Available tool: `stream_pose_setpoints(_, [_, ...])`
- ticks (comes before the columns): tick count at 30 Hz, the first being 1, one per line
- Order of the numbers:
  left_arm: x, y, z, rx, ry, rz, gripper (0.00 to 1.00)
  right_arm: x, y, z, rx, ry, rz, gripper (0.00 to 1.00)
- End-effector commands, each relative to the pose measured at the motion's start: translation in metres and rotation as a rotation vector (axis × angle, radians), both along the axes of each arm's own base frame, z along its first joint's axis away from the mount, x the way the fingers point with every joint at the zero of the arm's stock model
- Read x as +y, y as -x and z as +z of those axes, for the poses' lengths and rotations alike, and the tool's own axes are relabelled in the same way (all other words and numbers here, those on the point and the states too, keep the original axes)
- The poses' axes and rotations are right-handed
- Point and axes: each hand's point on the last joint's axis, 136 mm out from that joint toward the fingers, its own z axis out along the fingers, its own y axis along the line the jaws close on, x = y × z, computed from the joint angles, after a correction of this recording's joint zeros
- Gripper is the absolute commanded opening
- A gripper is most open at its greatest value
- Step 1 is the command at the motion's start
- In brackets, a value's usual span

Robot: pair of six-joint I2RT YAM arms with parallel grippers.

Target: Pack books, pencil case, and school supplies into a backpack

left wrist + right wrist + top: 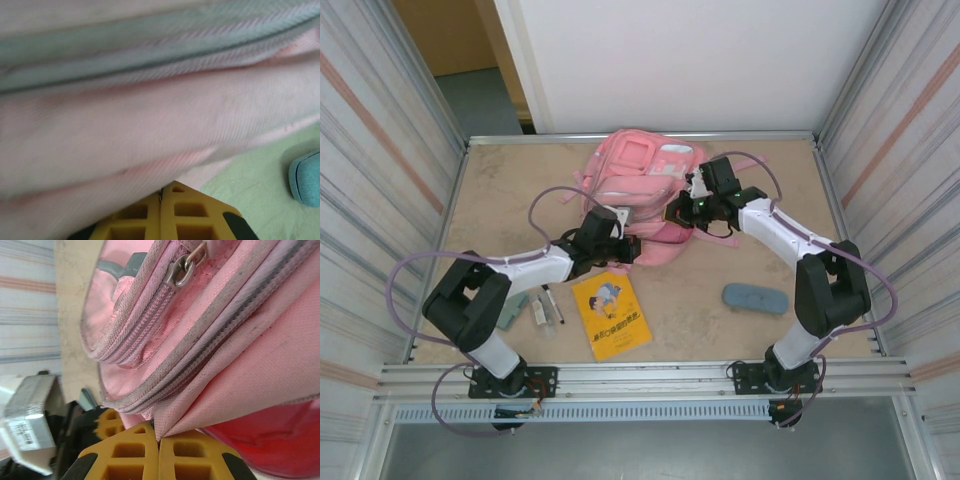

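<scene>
While both arms bear on the pink backpack point(638, 185) at the far middle of the table point(500, 190), nothing is packed yet. The right gripper point(158, 437) is clamped on a fold of pink fabric just below the zip lines, with the metal zip pull point(184, 267) well above its grasp. The left gripper point(161, 190) is closed too, its yellow tips meeting under blurred pink cloth, which I judge to be a thin pinch on the bag's near edge.

The yellow booklet point(610, 315) lies flat between the arm bases. The black marker point(553, 303) and grey-green block point(515, 310) sit just left of it, and the blue-grey pencil case point(755, 298) rests apart on the right.

My worry is the grip. Two shallow pinches on slack fabric could slip when I pull, or could drag the whole bag instead of spreading its mouth. I cannot tell whether the main zip is open; if not, pulling gains nothing.
</scene>
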Motion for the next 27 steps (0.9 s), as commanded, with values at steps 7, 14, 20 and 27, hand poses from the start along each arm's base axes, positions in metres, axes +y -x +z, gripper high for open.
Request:
stream_pose_setpoints(7, [0.071, -0.009, 0.006, -0.065, -0.202, 0.141, 0.0, -0.079, -0.038, 0.001, -0.046, 0.079, -0.117, 0.0])
stream_pose_setpoints(14, [0.067, -0.007, 0.005, -0.103, -0.21, 0.066, 0.0, -0.101, -0.055, -0.016, -0.015, 0.107, -0.139, 0.01])
stream_pose_setpoints(20, [0.021, 0.01, 0.014, -0.116, -0.157, -0.118, 0.0, -0.102, -0.046, -0.027, 0.025, 0.133, -0.167, 0.32])
stream_pose_setpoints(27, [0.002, 0.015, 0.035, -0.07, -0.054, -0.137, 0.19, -0.116, -0.008, -0.03, 0.048, 0.285, -0.223, 0.5])
